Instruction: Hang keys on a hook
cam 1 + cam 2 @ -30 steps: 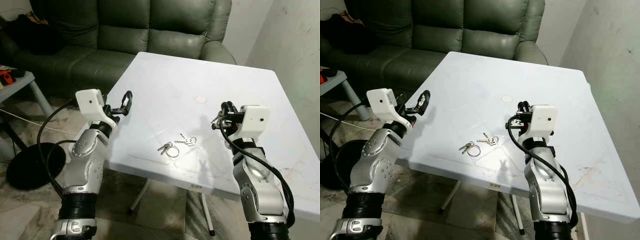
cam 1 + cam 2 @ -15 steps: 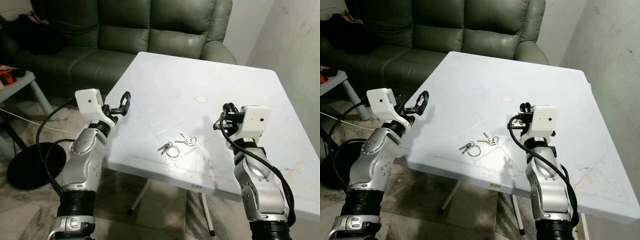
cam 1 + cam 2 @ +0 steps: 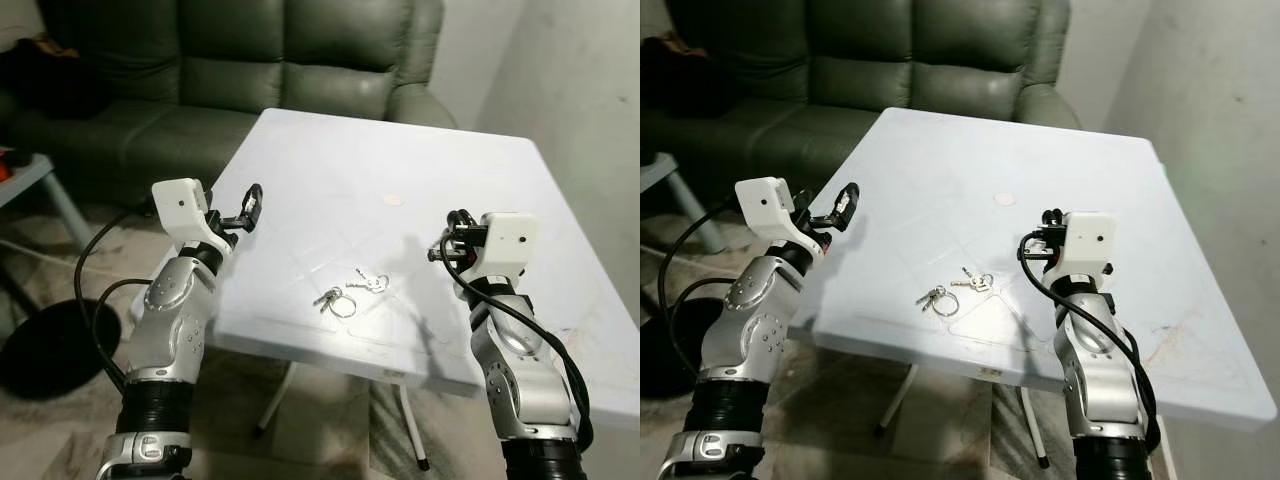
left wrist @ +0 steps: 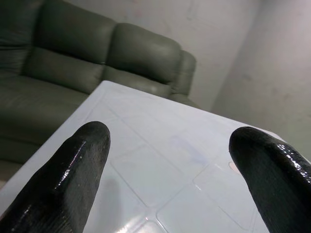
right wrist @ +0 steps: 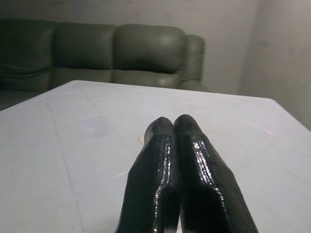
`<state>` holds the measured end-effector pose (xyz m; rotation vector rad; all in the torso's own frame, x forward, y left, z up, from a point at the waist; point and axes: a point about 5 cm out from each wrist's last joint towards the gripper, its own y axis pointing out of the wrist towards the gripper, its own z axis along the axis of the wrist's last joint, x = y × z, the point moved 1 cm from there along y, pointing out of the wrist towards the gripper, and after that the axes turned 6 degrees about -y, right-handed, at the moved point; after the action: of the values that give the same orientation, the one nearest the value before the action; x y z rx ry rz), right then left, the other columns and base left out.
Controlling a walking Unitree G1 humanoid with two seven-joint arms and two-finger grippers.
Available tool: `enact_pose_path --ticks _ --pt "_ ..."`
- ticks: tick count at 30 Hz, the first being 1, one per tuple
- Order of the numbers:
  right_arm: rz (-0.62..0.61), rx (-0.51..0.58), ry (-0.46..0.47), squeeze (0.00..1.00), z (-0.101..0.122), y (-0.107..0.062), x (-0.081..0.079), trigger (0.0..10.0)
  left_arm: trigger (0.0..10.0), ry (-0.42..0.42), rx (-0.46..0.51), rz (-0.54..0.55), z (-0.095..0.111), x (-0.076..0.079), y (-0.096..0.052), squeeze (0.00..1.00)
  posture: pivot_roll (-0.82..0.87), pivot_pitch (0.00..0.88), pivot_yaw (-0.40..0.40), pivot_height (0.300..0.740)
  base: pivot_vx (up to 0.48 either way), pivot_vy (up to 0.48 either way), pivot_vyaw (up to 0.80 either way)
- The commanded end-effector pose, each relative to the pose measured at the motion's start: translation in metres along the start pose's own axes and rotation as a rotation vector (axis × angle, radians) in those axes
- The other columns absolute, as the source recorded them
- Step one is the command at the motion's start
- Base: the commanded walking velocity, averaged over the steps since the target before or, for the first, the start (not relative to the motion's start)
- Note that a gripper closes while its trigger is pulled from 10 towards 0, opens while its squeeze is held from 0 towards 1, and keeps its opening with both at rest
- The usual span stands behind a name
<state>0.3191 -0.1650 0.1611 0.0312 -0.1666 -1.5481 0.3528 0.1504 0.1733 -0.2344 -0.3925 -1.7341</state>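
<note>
white table, green sofa, silver keys

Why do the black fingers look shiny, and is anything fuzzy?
Right wrist view: the touching fingers catch glossy streaks of light. Left wrist view: the spread fingers loom soft and blurred. Left eye view: the keys look small but sharp, arm shadows on the table.

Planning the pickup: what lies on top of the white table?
On the white table lie two bunches of keys and a small round disc. Nothing covers them.
</note>
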Motion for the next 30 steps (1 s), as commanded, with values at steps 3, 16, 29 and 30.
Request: enact_pose_path --ticks 3,16,29,30 --pt "0.011 -0.006 0.006 0.0 0.0006 0.0015 -0.0041 10.0 10.0 -0.004 -0.018 0.031 -0.0004 -0.0006 0.0025 0.0 -0.07 0.0 -0.04 0.74 0.0 0.0 -0.7" --pt "0.012 -0.014 -0.001 0.0 -0.0002 0.0007 -0.004 10.0 10.0 -0.045 -0.052 0.064 -0.0034 -0.0017 0.0034 0.0 -0.07 0.0 -0.039 0.74 0.0 0.0 -0.71" --pt "0.016 -0.016 -0.002 0.0 -0.0003 0.0003 -0.0047 10.0 10.0 -0.009 -0.046 0.039 -0.0027 0.0011 0.0018 0.0 -0.07 0.0 -0.043 0.74 0.0 0.0 -0.72" --pt "0.016 -0.016 -0.002 0.0 -0.0003 0.0003 -0.0047 10.0 10.0 -0.009 -0.047 0.038 -0.0027 0.001 0.0019 0.0 -0.07 0.0 -0.043 0.74 0.0 0.0 -0.73"
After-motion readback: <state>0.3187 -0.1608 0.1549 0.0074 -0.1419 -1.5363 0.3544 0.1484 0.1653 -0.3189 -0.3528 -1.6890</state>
